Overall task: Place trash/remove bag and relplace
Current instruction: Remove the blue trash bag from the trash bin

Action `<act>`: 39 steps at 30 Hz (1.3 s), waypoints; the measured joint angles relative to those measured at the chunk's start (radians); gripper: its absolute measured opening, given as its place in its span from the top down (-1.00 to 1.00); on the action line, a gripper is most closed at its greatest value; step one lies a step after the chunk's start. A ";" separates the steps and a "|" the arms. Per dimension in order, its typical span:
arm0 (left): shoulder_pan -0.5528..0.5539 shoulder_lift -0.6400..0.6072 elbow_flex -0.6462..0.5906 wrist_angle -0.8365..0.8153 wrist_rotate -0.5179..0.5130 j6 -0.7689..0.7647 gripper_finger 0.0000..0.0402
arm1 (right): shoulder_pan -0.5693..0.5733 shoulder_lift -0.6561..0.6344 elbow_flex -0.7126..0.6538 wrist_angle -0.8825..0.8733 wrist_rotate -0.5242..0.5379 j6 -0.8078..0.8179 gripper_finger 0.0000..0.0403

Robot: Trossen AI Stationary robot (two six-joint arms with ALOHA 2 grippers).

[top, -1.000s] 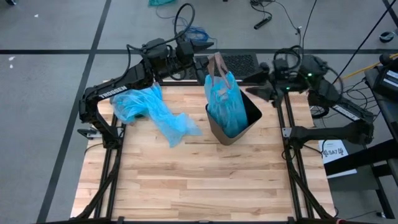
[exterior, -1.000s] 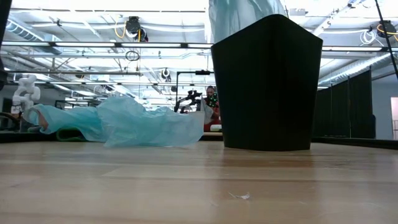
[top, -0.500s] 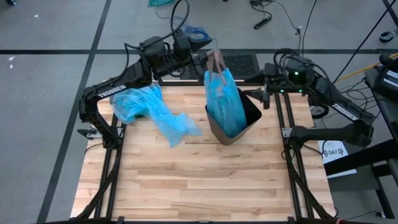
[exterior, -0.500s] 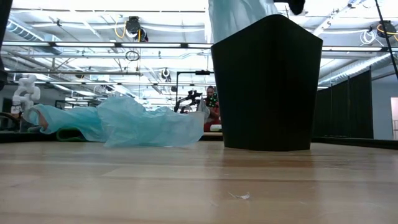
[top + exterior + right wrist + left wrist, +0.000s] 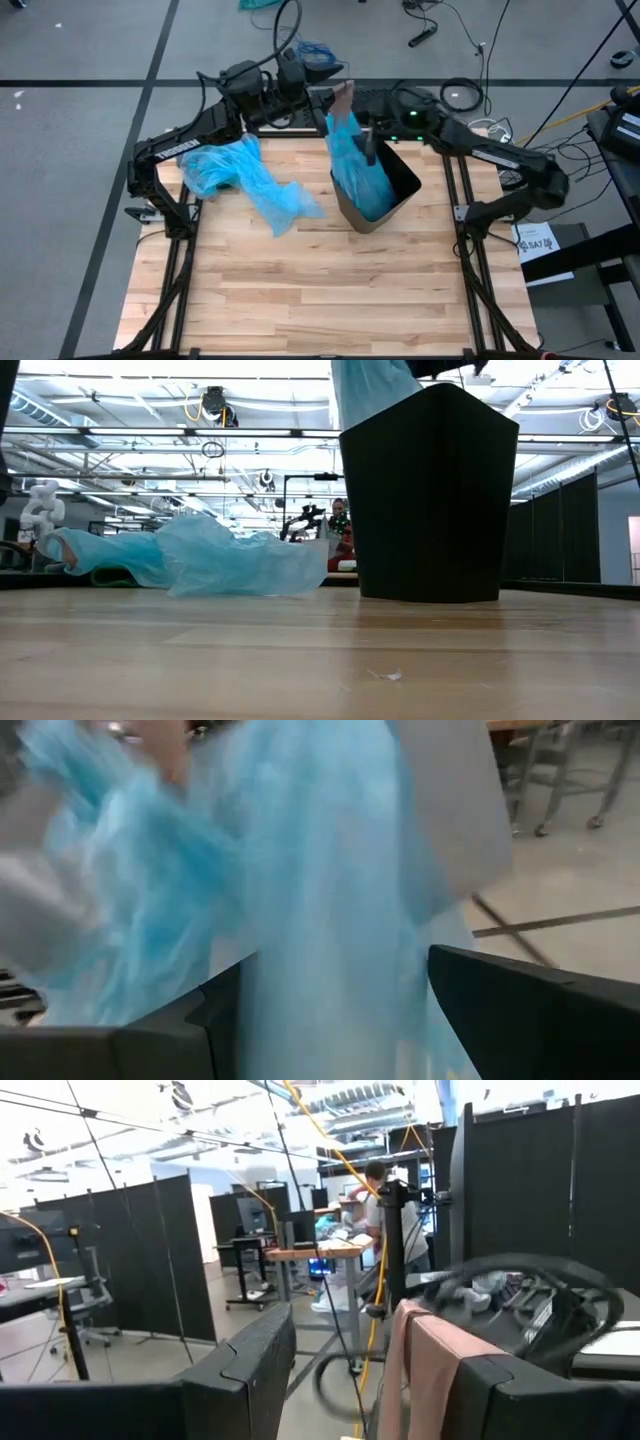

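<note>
Both arms are now meeting at the blue bag (image 5: 358,165) standing in the black bin (image 5: 402,188): the right gripper (image 5: 368,147), fingers spread, is swinging in beside it while the left gripper (image 5: 335,100) has its pink strap hooked over one finger, lifting out.

- A smooth grey floor (image 5: 80,120) surrounds the wooden table (image 5: 300,290), crossed by dark tape lines (image 5: 100,82).
- Loose cables (image 5: 430,30) lie on the floor behind the table.
- Beyond the table, the low view shows a bright hall with ceiling trusses and pipes (image 5: 150,440) overhead.
- Dark partition panels (image 5: 150,1250) stand in rows across the room; more stand at the right of the low view (image 5: 565,525).
- A wooden standing desk (image 5: 315,1260) sits among the partitions, a person (image 5: 385,1220) standing just beside it.
</note>
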 joint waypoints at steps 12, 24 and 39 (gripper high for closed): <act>-0.017 0.001 0.000 -0.049 -0.001 0.000 0.08 | 0.060 0.132 0.001 0.157 -0.252 0.035 0.72; -0.017 -0.033 0.002 -0.209 -0.018 0.008 0.08 | -0.025 -0.069 0.001 0.018 -0.197 0.026 1.00; -0.014 -0.121 0.002 -0.417 -0.082 0.007 0.08 | -0.074 -0.199 0.001 0.026 -0.120 0.028 1.00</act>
